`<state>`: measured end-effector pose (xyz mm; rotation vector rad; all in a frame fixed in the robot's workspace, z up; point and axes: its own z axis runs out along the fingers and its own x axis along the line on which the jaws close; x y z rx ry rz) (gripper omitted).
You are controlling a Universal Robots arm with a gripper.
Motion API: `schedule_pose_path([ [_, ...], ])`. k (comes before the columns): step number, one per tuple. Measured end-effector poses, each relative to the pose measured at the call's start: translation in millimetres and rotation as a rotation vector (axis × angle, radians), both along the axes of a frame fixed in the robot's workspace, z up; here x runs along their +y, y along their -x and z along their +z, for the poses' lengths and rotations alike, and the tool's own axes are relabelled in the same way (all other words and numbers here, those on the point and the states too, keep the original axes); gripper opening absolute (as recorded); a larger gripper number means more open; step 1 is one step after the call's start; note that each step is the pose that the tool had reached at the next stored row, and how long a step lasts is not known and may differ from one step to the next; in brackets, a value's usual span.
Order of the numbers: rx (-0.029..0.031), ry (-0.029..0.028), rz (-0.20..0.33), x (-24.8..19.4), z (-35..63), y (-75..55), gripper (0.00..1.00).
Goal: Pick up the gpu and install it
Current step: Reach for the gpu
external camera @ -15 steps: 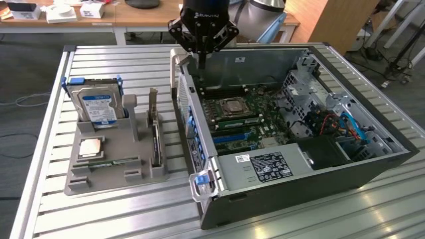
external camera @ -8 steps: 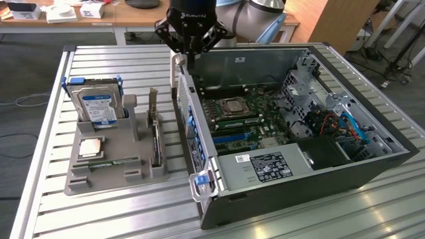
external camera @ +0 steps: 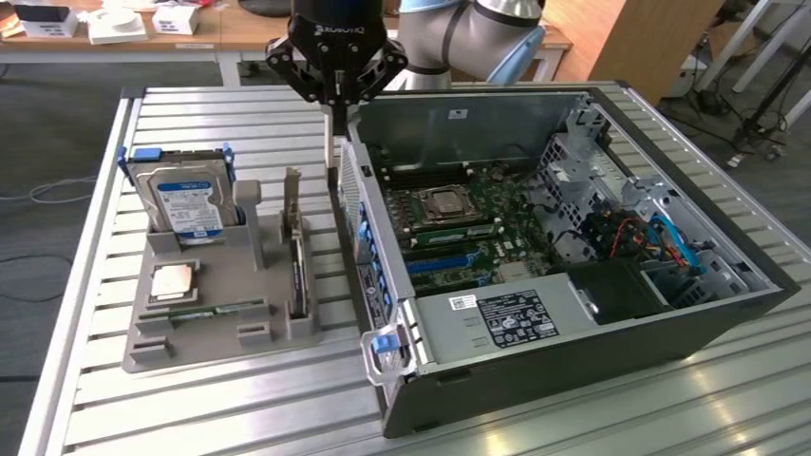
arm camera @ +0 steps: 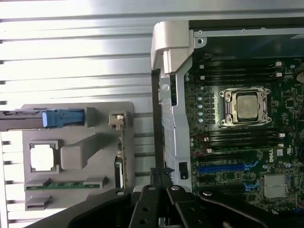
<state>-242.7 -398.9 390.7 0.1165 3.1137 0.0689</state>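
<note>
Nearest the exterior camera, the slatted metal table (external camera: 228,399) carries a grey parts tray (external camera: 190,328). At the tray's 3 o'clock stands the open computer case (external camera: 557,351).

In the tray, a processor chip (external camera: 171,280) lies flat and a slim green memory stick (external camera: 209,309) sits at its 5 o'clock. The gpu (external camera: 299,271) is in the slot along the tray's 3 o'clock edge, standing on its long edge. Its long axis runs from 6 to 12 o'clock in the exterior view, roughly parallel to the case wall beside it. The silvery bracket is at the 12 o'clock end and rises upright above the card. In the wrist view the card (arm camera: 120,161) shows edge-on as a thin line.

Farther back, a hard drive (external camera: 188,199) with a blue-white label stands in the tray at the card's 10 o'clock.

Farthest is the gripper (external camera: 333,161), at about 1 o'clock from the bracket, hanging over the case's tray-side wall. In the wrist view its claw (arm camera: 161,175) is pinched closed on nothing I can make out.

By my reading, the pick-up step is in hand and the card is not yet grasped. A grasp would need the jaws parted, brought over the card's top edge and set across its thin side. The motherboard (external camera: 469,228) lies exposed inside the case.
</note>
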Motion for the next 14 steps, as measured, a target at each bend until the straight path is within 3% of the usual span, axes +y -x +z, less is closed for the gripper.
schedule_pose_path([
  [14,0.0000,0.0000,0.000,0.0,-0.7,33.1,0.11],
])
